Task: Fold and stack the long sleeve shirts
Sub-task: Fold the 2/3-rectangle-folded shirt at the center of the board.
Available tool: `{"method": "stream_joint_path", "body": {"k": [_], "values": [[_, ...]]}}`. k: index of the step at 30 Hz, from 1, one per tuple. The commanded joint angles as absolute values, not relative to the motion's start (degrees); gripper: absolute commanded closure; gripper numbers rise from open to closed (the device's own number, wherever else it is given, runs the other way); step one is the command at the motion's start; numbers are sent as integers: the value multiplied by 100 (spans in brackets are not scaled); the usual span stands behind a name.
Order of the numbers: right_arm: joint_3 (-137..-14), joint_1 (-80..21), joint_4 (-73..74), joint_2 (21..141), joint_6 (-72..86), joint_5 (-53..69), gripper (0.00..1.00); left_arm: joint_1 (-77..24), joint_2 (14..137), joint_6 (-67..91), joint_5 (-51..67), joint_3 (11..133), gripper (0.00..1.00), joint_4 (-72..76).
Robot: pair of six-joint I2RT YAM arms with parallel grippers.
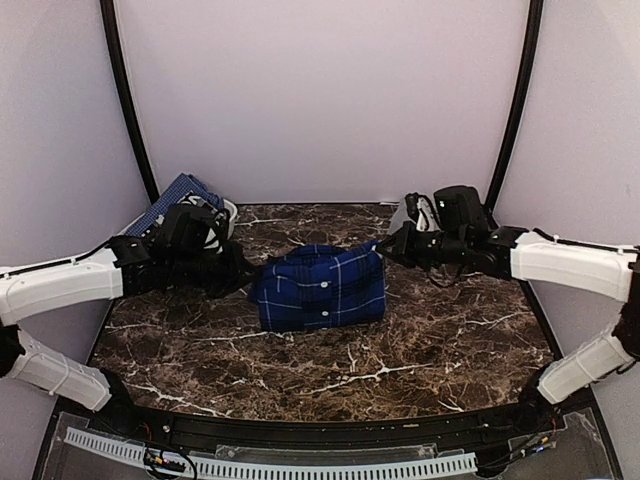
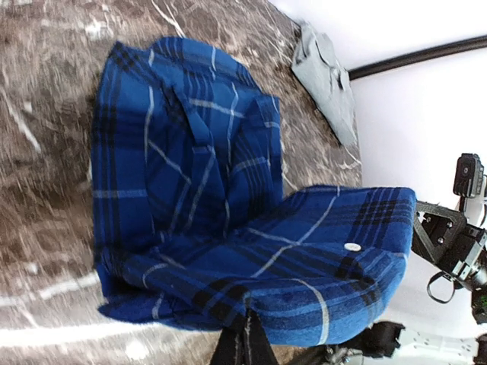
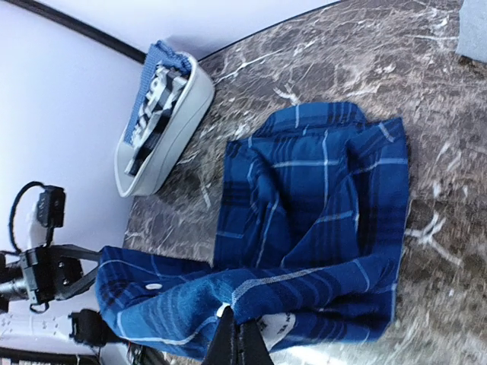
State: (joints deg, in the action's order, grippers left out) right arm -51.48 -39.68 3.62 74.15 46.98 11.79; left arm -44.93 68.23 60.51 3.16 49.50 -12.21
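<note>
Seen from above, bare marble bench (image 1: 330, 370) spans the lower frame. The plaid shirt (image 1: 320, 288) blocks centre; a white basket (image 1: 229, 211) sits upper left, a grey shirt (image 1: 403, 214) upper right.

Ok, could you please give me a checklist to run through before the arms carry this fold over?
1. The left gripper is shut on the plaid shirt at its raised edge: ok.
2. The right gripper is shut on the same raised edge: ok.
3. Sleeves tucked inside the fold: cannot tell, the layers hide them.
4. Lower layer lying flat on the table: not ok, it is creased through the middle.
5. The grey shirt is out of the fold's way: ok, it lies apart at the back right edge.
6. The basket is out of the way: ok, it sits in the back left corner.
</note>
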Motion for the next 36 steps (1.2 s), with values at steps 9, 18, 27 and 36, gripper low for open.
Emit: {"method": "stream_joint_path", "body": {"k": [9, 18, 27, 36], "values": [[-8998, -2710, 396, 12327, 4087, 1899, 100, -2511, 12093, 4301, 1623, 8210, 100, -167], [-8700, -2723, 120, 12927, 4134, 2392, 100, -2535, 12588, 4682, 1984, 8250, 100, 49], [-5947, -3054, -1329, 11345, 4472, 2791, 100, -3195, 10798, 5264, 1734, 5705, 100, 1073], [-3986, -3436, -2124, 9722, 4733, 2702, 100, -3728, 9068, 6024, 1478, 3825, 100, 1650]]}}
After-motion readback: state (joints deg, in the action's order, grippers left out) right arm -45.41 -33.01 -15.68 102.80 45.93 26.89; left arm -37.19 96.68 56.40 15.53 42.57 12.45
